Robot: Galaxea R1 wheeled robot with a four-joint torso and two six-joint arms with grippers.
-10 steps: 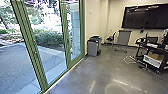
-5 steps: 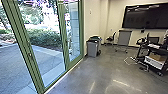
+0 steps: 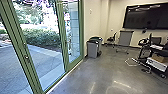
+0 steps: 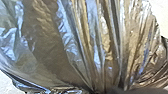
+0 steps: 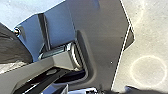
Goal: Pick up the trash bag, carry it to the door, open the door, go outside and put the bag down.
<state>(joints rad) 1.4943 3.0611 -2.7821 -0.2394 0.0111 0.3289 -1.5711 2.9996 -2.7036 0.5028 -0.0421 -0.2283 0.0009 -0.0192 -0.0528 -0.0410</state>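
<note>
While your left wrist was close to the trash bag, its thin, shiny plastic ran in long pleats that drew together near the wrist. That gathering suggested the left gripper had the bag by its neck, but you could not tell how far open or closed the gripper was. You could not tell the right gripper's state either; a dark, bulging surface near that wrist was probably the side of the same bag.

So the pick-up looked done, and the carrying seemed well along. You had the concrete floor under you and the glass door, green-framed, close on your left. It appeared shut, its handle untouched as far as the head view showed. Opening it, going through and putting the bag down were all left to do.

Farther along, grey bins stood beside the wall, just past the glazing. Beyond the glass lay the paved yard, your likely goal, with bushes behind it.
</note>
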